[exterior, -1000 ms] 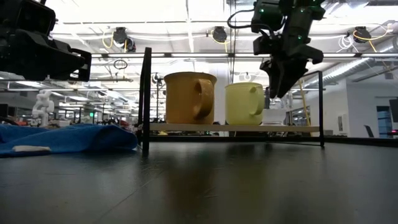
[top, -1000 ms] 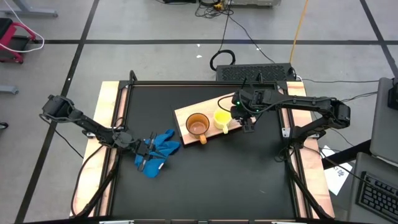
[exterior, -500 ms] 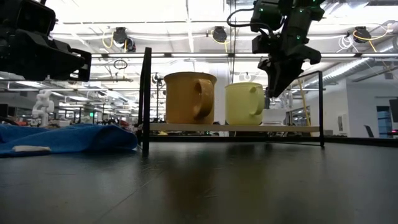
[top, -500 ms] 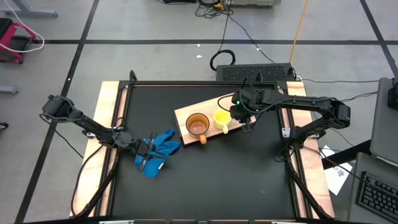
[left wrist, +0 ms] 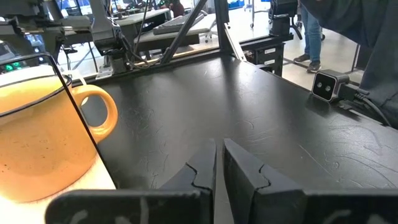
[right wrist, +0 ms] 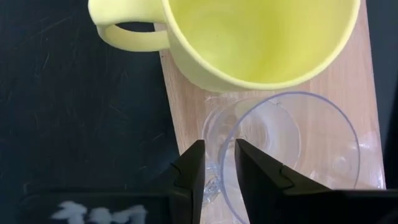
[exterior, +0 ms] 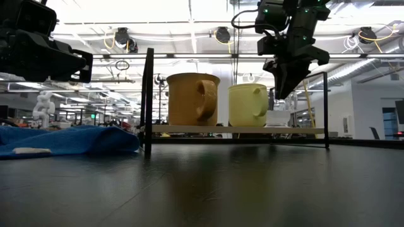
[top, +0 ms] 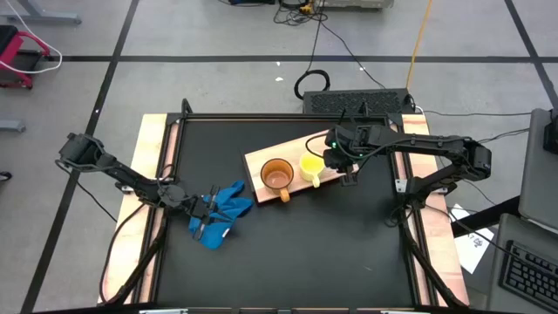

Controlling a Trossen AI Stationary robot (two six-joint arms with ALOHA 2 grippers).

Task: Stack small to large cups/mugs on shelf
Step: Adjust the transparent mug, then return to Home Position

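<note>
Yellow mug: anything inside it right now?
In the right wrist view the yellow mug looks empty, bare glaze inside. The clear plastic cup stands beside it on the wooden shelf board, with the right gripper's fingers either side of its wall. The mug's bottom is out of frame.

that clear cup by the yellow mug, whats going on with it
The right tool is down at the clear cup, with its two fingers either side of the cup's near wall; the cup sits on the wood board right beside the yellow mug. Whether the fingers are pinching the wall yet is not clear. The orange mug stands on the same board, next to the yellow one. The left tool waits at the blue cloth, fingers shut.
</note>
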